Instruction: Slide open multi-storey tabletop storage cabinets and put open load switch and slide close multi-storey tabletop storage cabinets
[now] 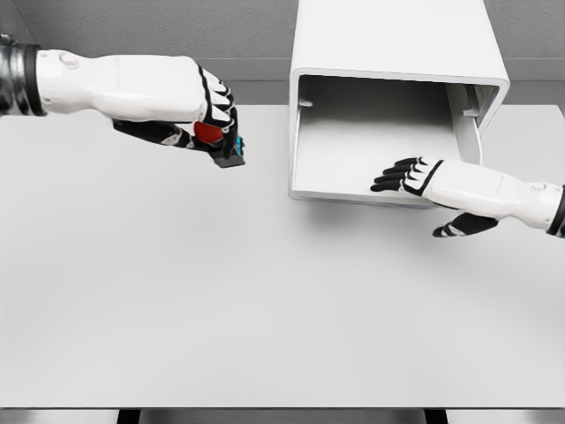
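White tabletop (177,300) carries a storage cabinet (393,53) with its drawer (371,168) slid open. Left hand (207,124) grips the red, blue and black load switch (225,141) above the surface, left of the cabinet. Right hand (415,177), fingers spread, rests at the drawer's front edge.

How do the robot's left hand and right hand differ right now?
The left hand is curled around the load switch, a red, black and blue part; the right hand holds nothing, fingers extended. The left hand is above the bare table, to the left of the cabinet; the right hand is at the front edge of the open drawer. Both are white with black fingers.
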